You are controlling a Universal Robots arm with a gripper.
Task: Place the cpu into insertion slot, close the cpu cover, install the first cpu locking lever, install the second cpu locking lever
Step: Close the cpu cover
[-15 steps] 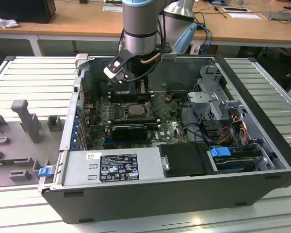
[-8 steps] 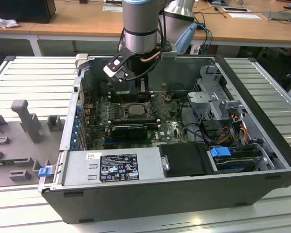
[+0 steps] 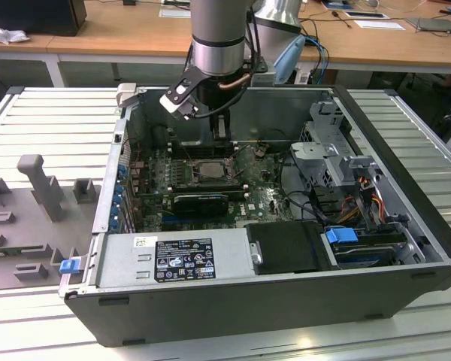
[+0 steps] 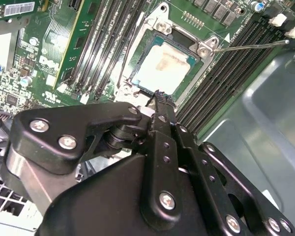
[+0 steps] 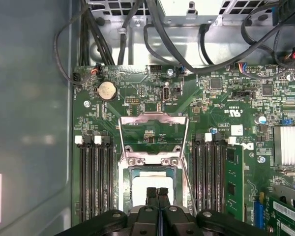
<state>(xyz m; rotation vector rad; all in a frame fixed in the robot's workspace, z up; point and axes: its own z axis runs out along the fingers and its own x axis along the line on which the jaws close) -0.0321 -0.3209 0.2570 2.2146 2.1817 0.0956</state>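
Closed tight on nothing, hand just over cpu seated in insertion slot; beyond hand, cpu cover open, locking levers unfastened.

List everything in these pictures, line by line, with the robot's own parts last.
cpu: one, silvery-grey, seated in the insertion slot
insertion slot: one, black-rimmed, on the green board
cpu cover: one, silvery frame, swung open off the slot
locking lever: one clear, thin silvery wire, unlatched beside the slot
memory slots: several, black, flanking the slot
power supply: one, grey, at the case's near edge
computer case: one, dark grey, open, on the table
table: one, silvery, slatted
gripper: one, black, shut, just over the cpu
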